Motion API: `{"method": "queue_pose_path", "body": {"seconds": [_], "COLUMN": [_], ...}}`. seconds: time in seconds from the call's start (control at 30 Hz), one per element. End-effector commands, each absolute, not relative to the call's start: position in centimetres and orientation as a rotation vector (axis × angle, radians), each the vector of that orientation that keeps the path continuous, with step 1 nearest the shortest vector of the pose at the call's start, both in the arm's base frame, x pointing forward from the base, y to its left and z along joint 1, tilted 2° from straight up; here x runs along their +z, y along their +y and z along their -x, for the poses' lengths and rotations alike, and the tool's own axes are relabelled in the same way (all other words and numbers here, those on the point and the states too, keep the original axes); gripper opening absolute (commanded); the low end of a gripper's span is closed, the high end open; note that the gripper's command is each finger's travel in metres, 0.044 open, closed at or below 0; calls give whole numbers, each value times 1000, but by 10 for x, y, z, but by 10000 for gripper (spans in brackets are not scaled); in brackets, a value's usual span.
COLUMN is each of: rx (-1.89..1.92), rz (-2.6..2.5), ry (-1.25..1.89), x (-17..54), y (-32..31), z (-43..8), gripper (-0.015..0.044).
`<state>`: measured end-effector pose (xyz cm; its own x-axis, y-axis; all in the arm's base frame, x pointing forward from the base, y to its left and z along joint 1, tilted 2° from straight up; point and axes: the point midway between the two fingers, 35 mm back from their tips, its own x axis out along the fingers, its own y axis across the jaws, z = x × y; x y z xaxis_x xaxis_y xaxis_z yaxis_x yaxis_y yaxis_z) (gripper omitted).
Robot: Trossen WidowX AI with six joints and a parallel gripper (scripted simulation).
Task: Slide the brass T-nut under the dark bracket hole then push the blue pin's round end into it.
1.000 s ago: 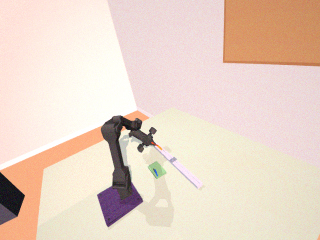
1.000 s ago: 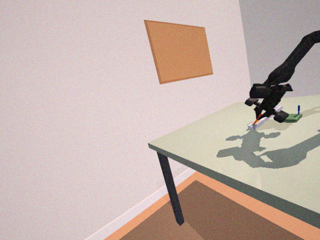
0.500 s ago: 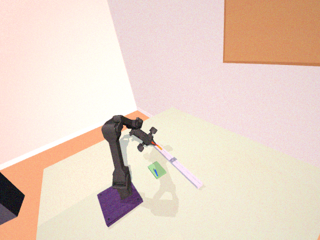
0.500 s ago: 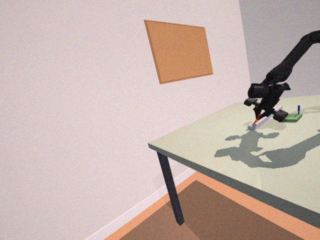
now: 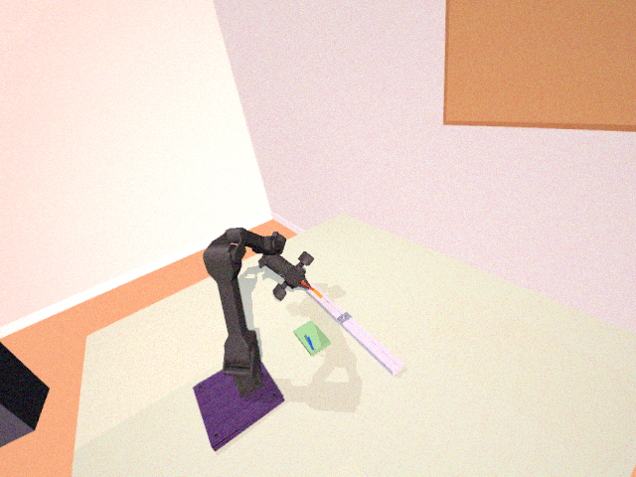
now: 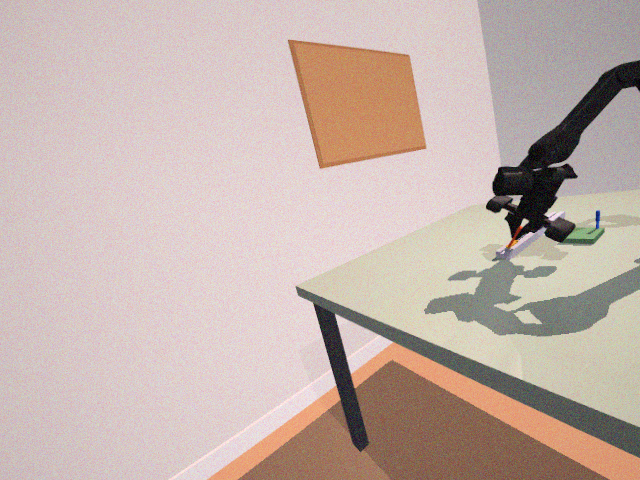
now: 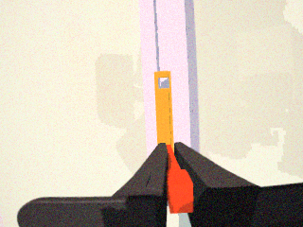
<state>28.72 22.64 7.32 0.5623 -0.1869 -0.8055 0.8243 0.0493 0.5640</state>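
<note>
"At the rail's near end, how do the gripper's fingers [image 5: 306,284] [image 6: 512,232] stand?"

"Nearly together, grasping the orange handle [image 5: 305,283] [image 6: 516,235] [image 7: 180,191], which slants."

"And the brass T-nut [image 5: 317,293] [image 6: 513,242] [image 7: 164,109]?"

"Beyond the fingertips, over the aluminum rail [image 5: 373,346] [image 6: 532,238] [image 7: 172,38], lined up with its slot; whether it sits inside, the views hardly settle."

"Farther out?"

"The dark bracket [image 5: 343,317] straddles the rail, and the blue pin [image 5: 310,342] [image 6: 597,219] stands in the green tray [image 5: 319,345] [image 6: 578,238] beside it."
</note>
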Motion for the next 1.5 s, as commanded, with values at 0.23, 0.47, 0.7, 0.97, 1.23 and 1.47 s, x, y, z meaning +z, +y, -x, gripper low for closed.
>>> {"method": "queue_pose_path", "body": {"seconds": [0.23, 0.47, 0.7, 0.97, 1.23, 1.47], "rx": [-869, -878, -890, -904, -917, -929], "rz": [-1284, -1278, -1270, -1262, -1253, -1245], "ry": [650, 661, 675, 690, 705, 718], "x": [73, 74, 74, 74, 75, 75], "y": [228, 228, 228, 228, 228, 228], "z": [-289, -290, -290, -291, -292, -293], "gripper": [-150, -150, -150, -150, -150, -150]}}
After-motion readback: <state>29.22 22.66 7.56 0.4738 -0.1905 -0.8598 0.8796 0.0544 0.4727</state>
